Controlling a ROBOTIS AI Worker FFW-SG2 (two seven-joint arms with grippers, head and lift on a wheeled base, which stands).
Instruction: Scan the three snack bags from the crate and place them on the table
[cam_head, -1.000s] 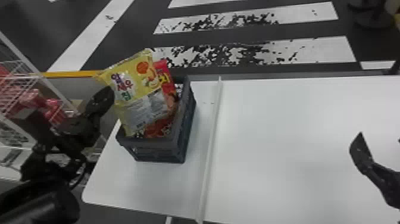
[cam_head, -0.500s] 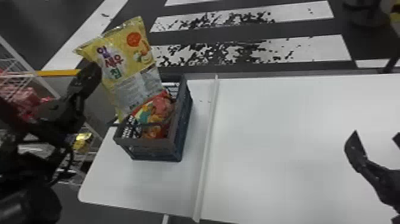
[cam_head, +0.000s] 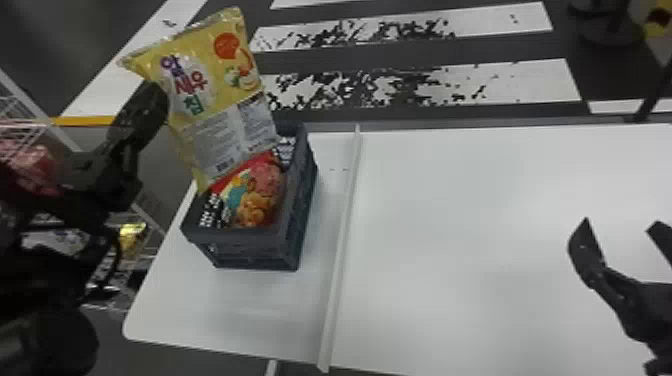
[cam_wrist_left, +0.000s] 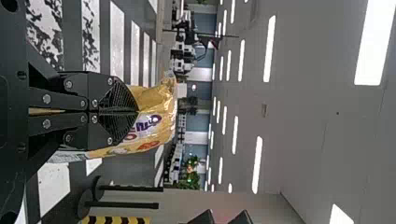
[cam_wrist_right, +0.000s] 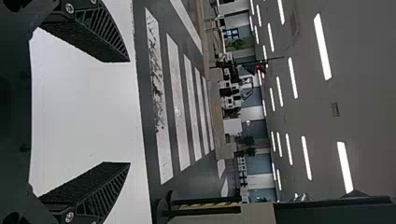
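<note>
Yellow snack bag (cam_head: 215, 95) up at the crate (cam_head: 240, 242), and what a face on it: large Korean lettering in purple, red and green, an orange-red roundel (cam_head: 227, 46), then a pale panel of fine print with a barcode (cam_head: 224, 164). It leans, its lower end over the crate's left side; whether it touches the rim, I can't tell. Down inside, a red, picture-covered bag (cam_head: 260, 192)! The left gripper (cam_head: 152, 102) is at the yellow bag's side, and the left wrist view gives us the grip: fingers (cam_wrist_left: 116, 100) drawn together, pinching the film. Look at the edges: crate near the table's (cam_head: 475, 225) left end, a narrow strip of tabletop between it and the raised white divider (cam_head: 342, 240), broad white surface beyond. Over that right-hand side, the right gripper (cam_head: 620, 225) hangs, fingers spread wide, holding nothing; the right wrist view shows tabletop between them.
</note>
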